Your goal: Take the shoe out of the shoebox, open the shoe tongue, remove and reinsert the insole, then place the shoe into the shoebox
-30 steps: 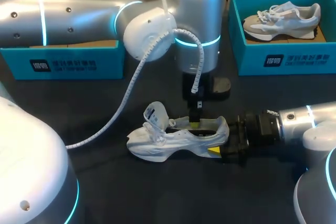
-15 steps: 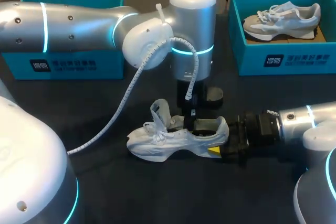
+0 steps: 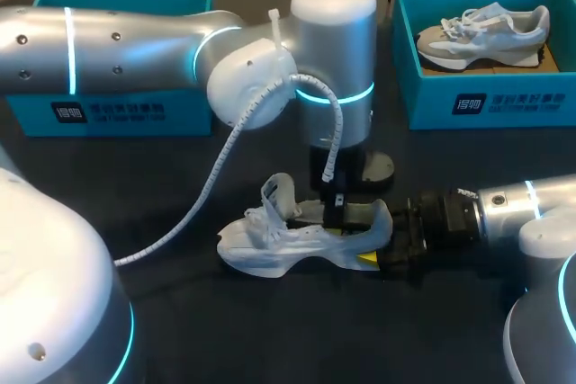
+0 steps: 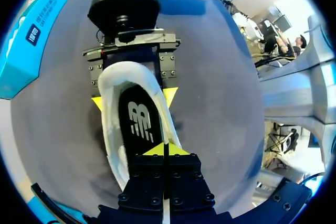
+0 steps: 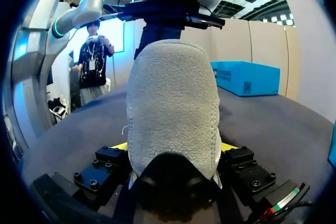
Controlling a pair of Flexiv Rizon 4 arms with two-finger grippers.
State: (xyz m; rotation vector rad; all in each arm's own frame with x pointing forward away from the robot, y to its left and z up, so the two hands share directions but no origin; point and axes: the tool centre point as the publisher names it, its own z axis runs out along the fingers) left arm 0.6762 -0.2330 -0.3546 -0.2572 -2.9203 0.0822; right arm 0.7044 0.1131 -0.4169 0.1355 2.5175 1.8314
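Observation:
A white sneaker [image 3: 288, 242] lies on the dark table, toe to the left, its tongue [image 3: 277, 193] standing up. My right gripper [image 3: 382, 254] is shut on the heel [image 5: 173, 103], a yellow fingertip [image 4: 169, 95] on each side of it. My left gripper [image 4: 164, 149] points straight down into the shoe's opening [image 3: 335, 215], its tips shut together. They are at the black insole [image 4: 140, 121], up near the shoe's collar. Whether they pinch the insole I cannot see.
A teal shoebox [image 3: 486, 101] at the back right holds a second, grey-and-white sneaker [image 3: 481, 29]. Another teal box [image 3: 117, 107] stands at the back left, partly behind my left arm [image 3: 135, 38].
My left arm came down steadily, putting its gripper deeper into the shoe. The tongue has narrowed and stands more upright. My right gripper and the shoe have not moved.

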